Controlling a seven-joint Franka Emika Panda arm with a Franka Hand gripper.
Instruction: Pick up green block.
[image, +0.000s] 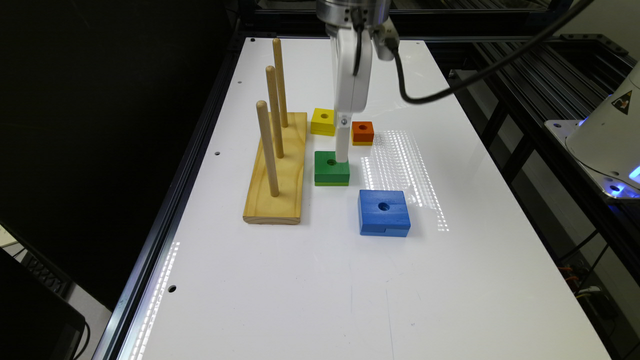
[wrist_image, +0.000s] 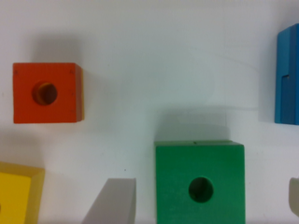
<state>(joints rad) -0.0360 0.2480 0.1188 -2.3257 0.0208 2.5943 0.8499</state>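
The tool (image: 342, 159) hangs released, its fingers (wrist_image: 114, 200) above the green block (image: 331, 169) lying mid-surface right of the peg board (image: 277, 175). Off-centre closing might twist or nudge it away.

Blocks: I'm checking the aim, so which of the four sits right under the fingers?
The green block, beside the peg board; the yellow, orange and blue blocks lie apart.
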